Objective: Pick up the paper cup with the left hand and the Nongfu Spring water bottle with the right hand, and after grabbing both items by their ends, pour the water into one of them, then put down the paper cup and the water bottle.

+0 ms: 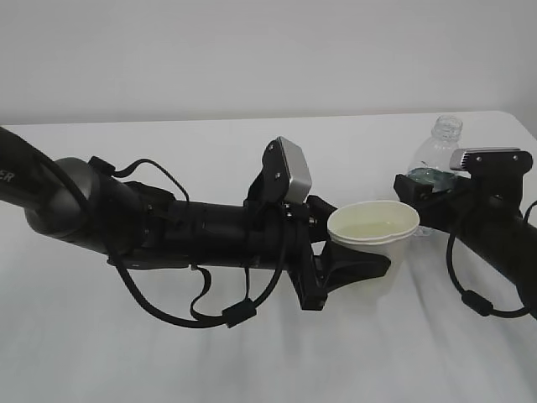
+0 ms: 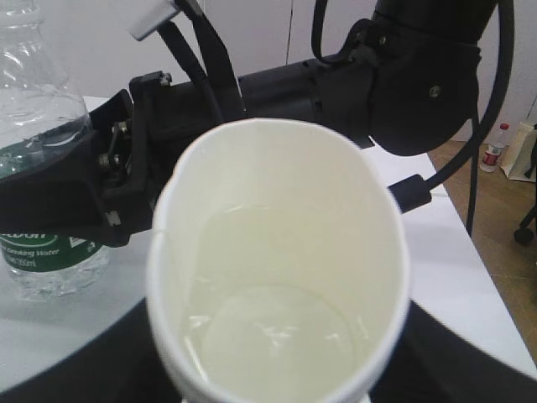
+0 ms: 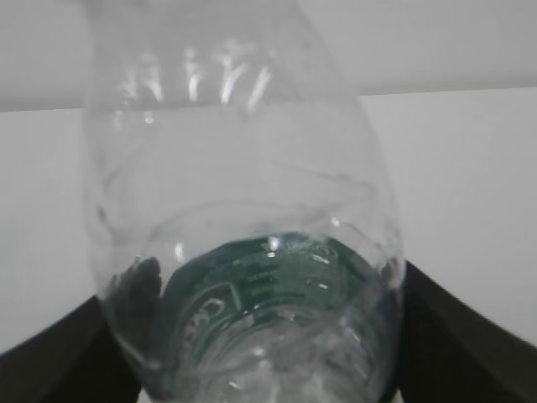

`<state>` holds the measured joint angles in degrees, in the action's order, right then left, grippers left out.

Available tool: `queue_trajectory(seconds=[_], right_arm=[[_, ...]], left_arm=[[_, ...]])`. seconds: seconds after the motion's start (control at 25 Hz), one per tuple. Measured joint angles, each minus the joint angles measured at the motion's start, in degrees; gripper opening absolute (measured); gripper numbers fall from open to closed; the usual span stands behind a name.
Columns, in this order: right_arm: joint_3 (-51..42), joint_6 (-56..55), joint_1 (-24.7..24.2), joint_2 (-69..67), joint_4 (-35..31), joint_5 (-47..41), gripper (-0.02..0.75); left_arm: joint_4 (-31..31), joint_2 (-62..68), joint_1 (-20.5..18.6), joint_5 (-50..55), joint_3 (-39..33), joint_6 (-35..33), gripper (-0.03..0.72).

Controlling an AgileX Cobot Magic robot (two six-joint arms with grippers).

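While both items sit in their grippers, what matters is how each stands to the table (image 1: 252, 361) below, since setting down looks like the step left.

Largest is the left hand (image 1: 357, 252), reaching in from the left with its arm nearly level. Its fingers are pinched on the upper part of the cup (image 1: 373, 222), squeezing the rim into an oval. That cup is held upright, mouth up, raised off the table, with water (image 2: 277, 327) pooled in its bottom.

Next, the right hand (image 1: 428, 191) comes in from the right, its fingers closed around the green label band of the bottle (image 1: 438, 151). This bottle stands upright, neck up and capless, just right of the cup and a little behind it; they are near but not touching. It looks almost empty. Whether its base rests on the table I cannot tell.

My judgement: pouring is done, so each hand should lower straight down, keeping both long axes vertical, before the 2 grips let go.
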<state>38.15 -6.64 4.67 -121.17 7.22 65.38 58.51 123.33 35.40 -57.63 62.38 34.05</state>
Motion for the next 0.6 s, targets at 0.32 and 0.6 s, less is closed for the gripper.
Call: queue_trajectory(seconds=[0.32, 0.6], right_arm=[[0.0, 0.3, 0.0, 0.0, -0.1, 0.0, 0.603], [0.0, 0.3, 0.0, 0.0, -0.2, 0.0, 0.600]], left_arm=[[0.0, 0.0, 0.0, 0.0, 0.0, 0.0, 0.413], [0.0, 0.0, 0.0, 0.0, 0.0, 0.0, 0.413]])
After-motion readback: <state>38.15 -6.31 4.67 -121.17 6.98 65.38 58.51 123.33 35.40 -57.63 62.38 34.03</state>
